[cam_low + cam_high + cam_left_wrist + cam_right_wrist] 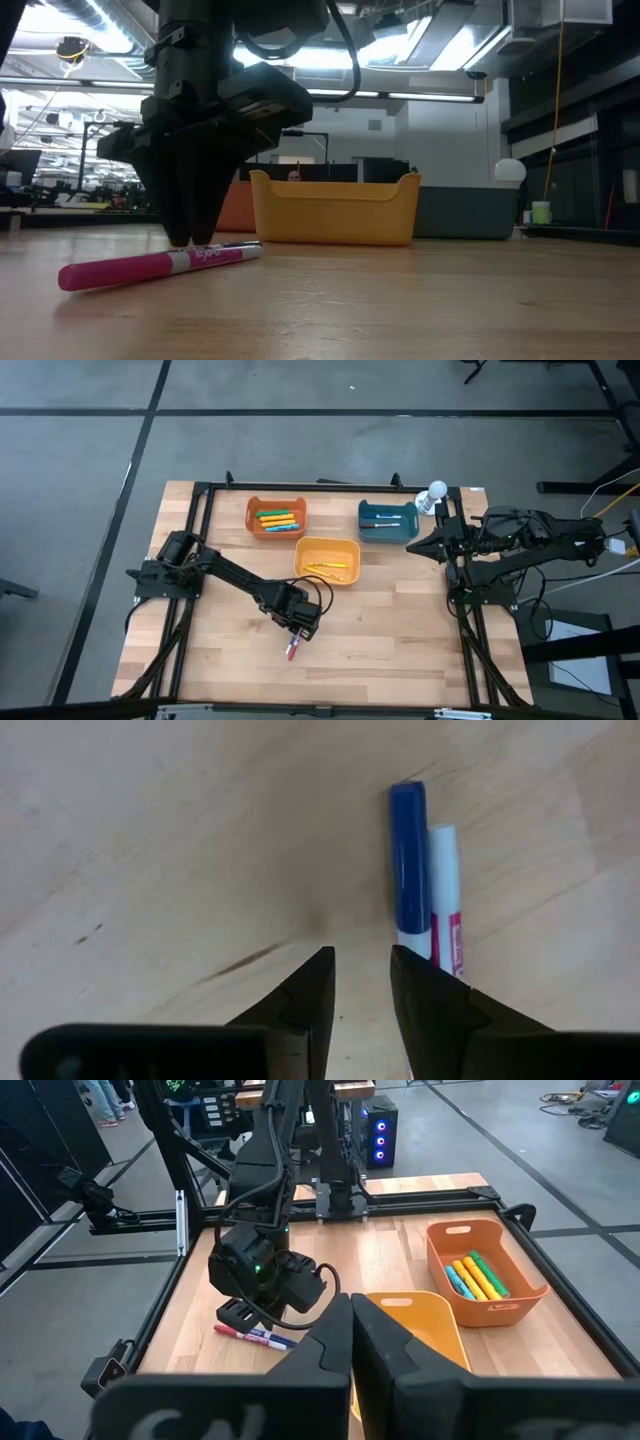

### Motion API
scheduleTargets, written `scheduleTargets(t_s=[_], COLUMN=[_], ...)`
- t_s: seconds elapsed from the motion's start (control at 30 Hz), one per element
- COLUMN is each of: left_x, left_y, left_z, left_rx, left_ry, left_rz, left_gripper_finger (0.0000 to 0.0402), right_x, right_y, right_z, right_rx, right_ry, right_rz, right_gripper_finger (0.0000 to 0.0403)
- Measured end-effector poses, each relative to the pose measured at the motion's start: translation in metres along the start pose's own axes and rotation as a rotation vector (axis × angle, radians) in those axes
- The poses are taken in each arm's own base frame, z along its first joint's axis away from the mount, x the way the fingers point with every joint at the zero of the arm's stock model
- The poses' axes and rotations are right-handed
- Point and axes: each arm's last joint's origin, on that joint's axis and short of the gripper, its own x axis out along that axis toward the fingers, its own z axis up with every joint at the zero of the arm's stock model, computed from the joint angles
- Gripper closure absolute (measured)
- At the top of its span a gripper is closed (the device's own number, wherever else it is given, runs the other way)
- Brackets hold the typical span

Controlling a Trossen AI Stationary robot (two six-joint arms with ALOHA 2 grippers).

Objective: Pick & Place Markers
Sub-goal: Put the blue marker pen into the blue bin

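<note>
The left claw [360,975], part open and empty, stands on the tabletop [400,630] with the pink marker [160,265] and blue marker [408,860] just beside one fingertip, lengthwise ahead.

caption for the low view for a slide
Left claw lowered to the wooden table, fingers slightly apart over a pink marker, yellow bin behind.

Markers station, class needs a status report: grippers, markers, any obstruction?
Left gripper down at pink marker, jaws apart, nothing held. Right gripper parked, shut. Blue marker alongside pink.
</note>
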Motion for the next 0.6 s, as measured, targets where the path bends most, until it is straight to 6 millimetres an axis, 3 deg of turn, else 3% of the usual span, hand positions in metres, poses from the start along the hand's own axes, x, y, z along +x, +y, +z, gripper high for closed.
scheduleTargets(t_s=[0.6], left_x=[-0.007], left_y=[-0.014], left_z=[0.002], left_rx=[-0.010], left_ry=[-0.007], left_rz=[-0.106], left_gripper_finger=[0.0311], right_x=[0.000], right_y=[0.000], right_z=[0.000], right_rx=[0.004], right_ry=[0.000], right_rz=[0.000], right_gripper_finger=[0.0402])
